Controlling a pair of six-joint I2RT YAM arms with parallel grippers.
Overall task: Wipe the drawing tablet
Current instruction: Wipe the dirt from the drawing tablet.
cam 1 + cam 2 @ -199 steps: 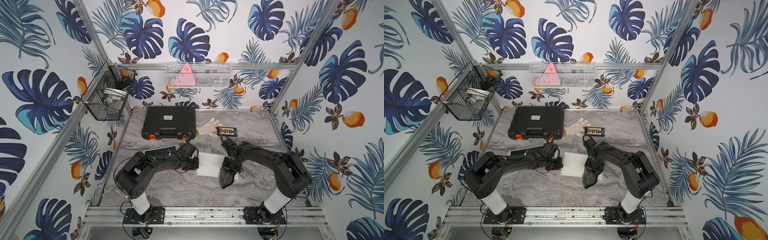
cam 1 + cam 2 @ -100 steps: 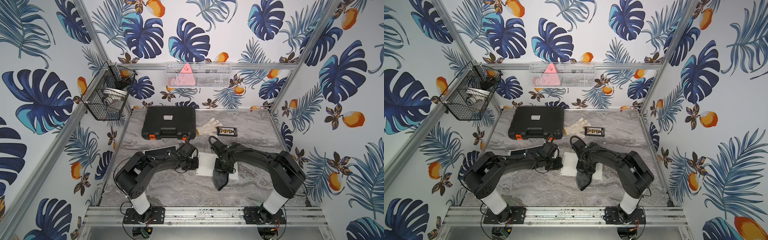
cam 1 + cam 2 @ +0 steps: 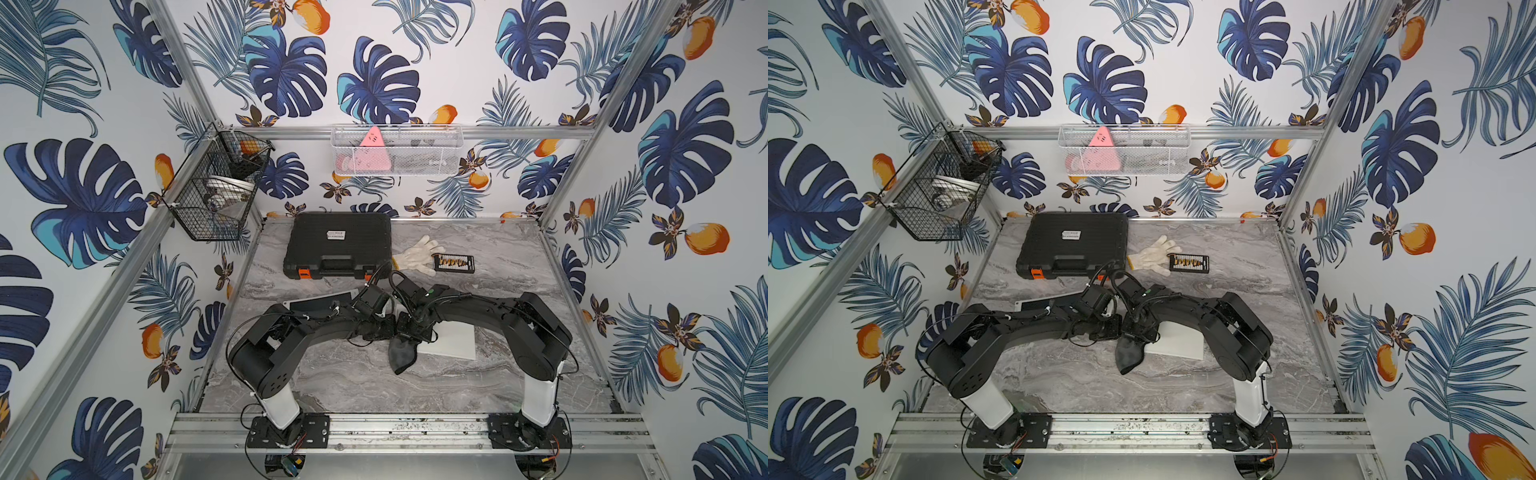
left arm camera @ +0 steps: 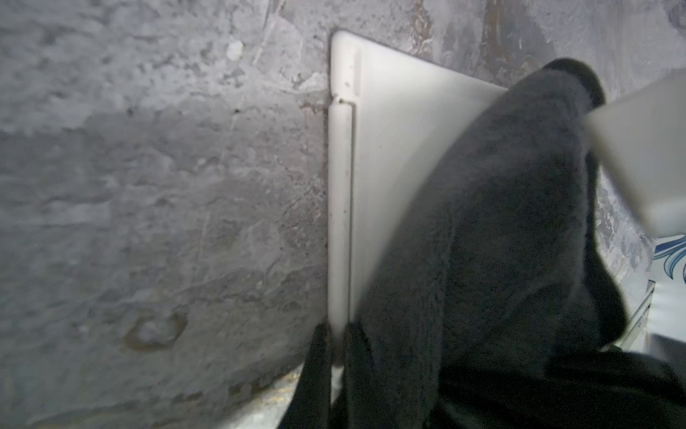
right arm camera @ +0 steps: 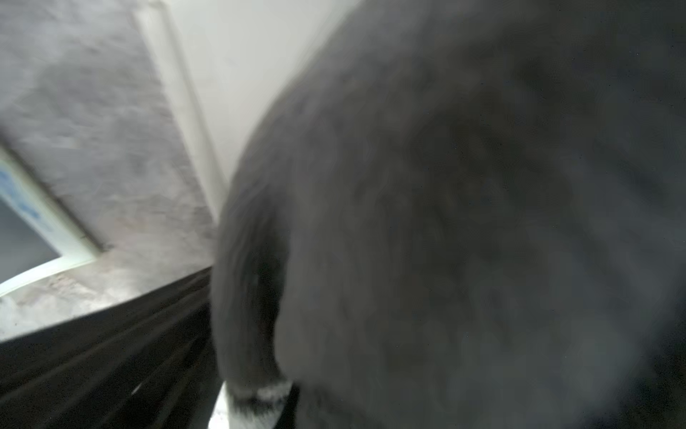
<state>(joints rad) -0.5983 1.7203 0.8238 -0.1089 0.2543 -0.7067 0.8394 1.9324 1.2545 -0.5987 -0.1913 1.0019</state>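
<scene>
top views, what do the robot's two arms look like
The left arm and right arm are matte black with chunky rounded joints, each on a white base column. Thin black cables loop loosely near the wrists. The left claw has two slim dark fingers.

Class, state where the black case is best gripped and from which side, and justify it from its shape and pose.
Grip the case by the handle in its near edge, between the orange latches, coming from the front of the table. It lies flat and closed, likely too wide for the jaws elsewhere; the handle is its one slim part.
</scene>
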